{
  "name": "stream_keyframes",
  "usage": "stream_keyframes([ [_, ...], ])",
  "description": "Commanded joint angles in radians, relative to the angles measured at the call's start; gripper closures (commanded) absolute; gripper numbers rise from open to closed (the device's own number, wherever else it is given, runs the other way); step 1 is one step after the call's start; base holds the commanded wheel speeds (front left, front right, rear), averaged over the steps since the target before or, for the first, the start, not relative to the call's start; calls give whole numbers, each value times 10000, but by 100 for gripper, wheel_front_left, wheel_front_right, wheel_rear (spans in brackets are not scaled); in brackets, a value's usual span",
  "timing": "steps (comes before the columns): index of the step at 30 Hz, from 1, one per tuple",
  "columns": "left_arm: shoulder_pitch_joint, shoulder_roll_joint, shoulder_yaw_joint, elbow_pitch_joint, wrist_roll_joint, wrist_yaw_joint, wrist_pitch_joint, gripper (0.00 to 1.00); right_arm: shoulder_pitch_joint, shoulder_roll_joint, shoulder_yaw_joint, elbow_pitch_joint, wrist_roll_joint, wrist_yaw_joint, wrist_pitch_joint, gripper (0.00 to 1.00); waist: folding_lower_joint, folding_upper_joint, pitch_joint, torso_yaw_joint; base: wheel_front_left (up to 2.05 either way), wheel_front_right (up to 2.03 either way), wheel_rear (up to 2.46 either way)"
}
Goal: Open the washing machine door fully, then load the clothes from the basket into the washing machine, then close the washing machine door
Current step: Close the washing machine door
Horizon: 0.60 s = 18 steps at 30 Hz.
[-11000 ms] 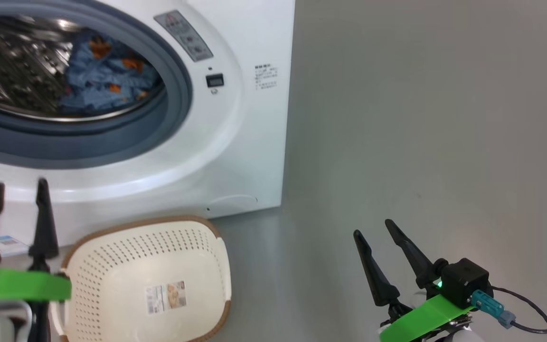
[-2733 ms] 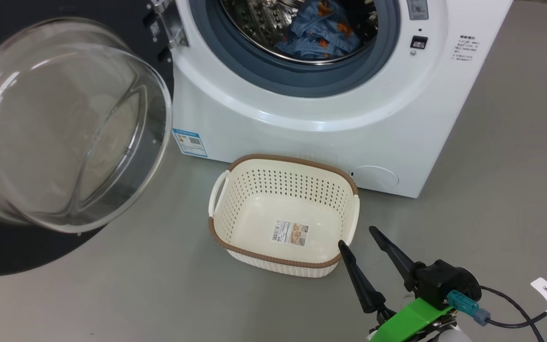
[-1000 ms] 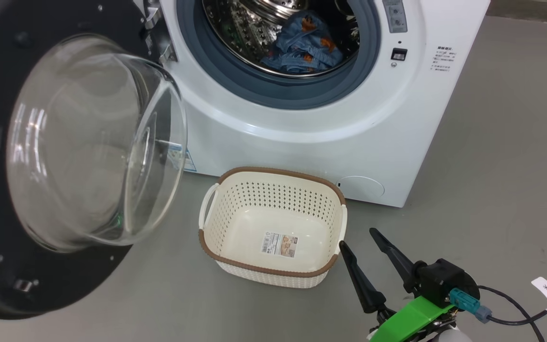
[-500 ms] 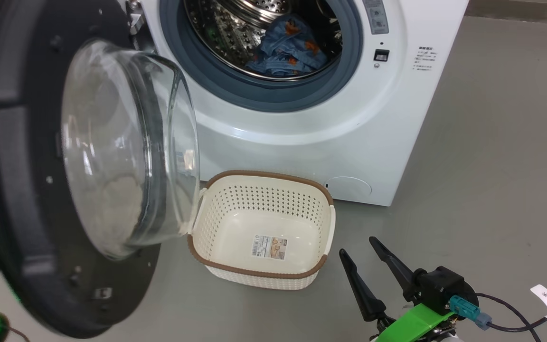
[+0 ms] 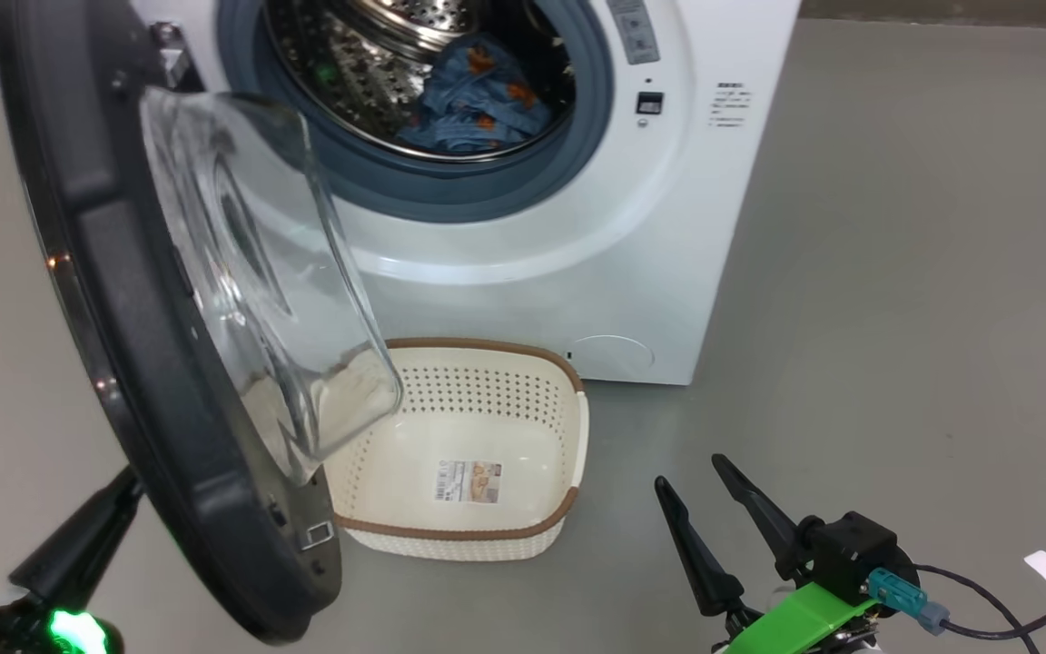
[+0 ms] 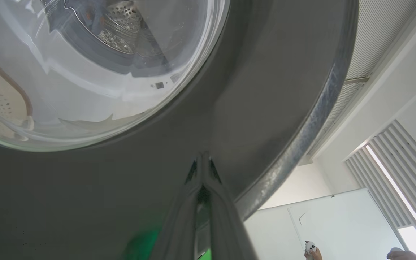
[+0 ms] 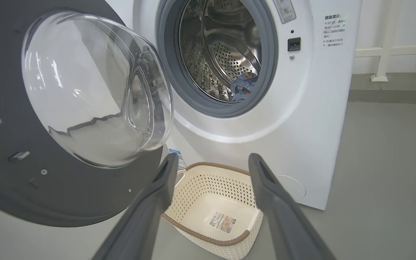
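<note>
Grey floor, whiteboard, window blinds

I noted bright, even indoor light, with soft shadows on the floor. Glare streaked the door glass. In the left wrist view the window blew out and the left gripper blurred.

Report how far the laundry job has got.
Done: the clothes lie in the drum of the washing machine, and the basket is empty. In hand: the left tool, shut, has its tips against the outer face of the washing machine door, which stands partway open. Left: latching that door shut. The right tool hangs open.
</note>
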Motion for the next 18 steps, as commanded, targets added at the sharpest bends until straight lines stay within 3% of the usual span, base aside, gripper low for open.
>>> stream_keyframes([
  [1,-136,108,163,-329,139,30,15,100,-36,74,191,-285,78,16,-118,0,0,-1,-4,-293,0,0,0],
  [18,-919,-607,-760,67,545,-322,-1527,100,162,74,67,-589,109,16,-119,0,0,-1,169,-2233,0,0,0],
])
